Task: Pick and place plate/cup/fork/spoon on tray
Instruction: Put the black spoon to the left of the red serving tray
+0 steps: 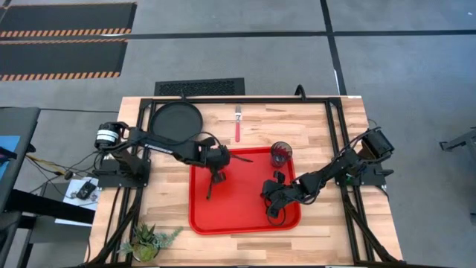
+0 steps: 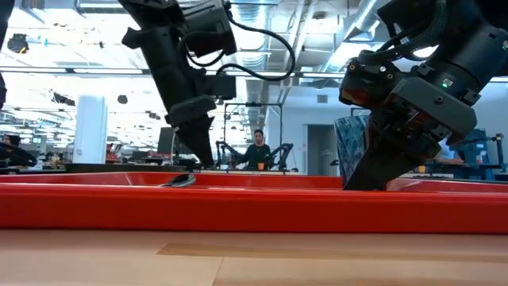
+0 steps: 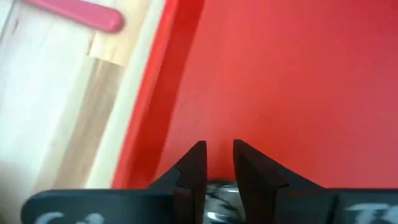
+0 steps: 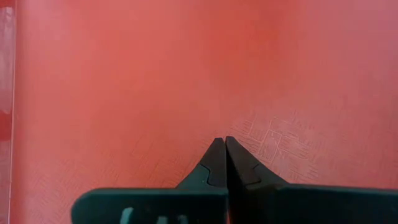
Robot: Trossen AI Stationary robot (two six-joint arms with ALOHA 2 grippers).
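Note:
The red tray (image 1: 245,216) lies mid-table. My left gripper (image 1: 216,177) points down over the tray's left part, closing on the dark metal spoon (image 2: 179,180). My right gripper (image 1: 274,210) is shut and empty, low over the tray's near right floor (image 4: 186,81). I cannot tell if it touches the floor. The smoky cup (image 1: 281,154) stands upright in the tray's far right corner. The black plate (image 1: 177,121) lies flat on the table at the far left. The red-handled fork (image 1: 237,126) lies flat on the table beyond the tray. My left gripper has the spoon's shiny metal (image 3: 217,194) between its two fingers (image 3: 194,165), which come from above and point down. Which part of the spoon they are closing on is hidden by the fingers. The spoon's round bowl (image 2: 178,181) sticks out to the left, just above the tray's rim.
A small potted plant (image 1: 146,243) stands at the table's near left corner. The black frame rails (image 1: 333,123) run along both table sides. Bare wood lies between the plate and the fork. A person sits far off in the room (image 2: 258,151).

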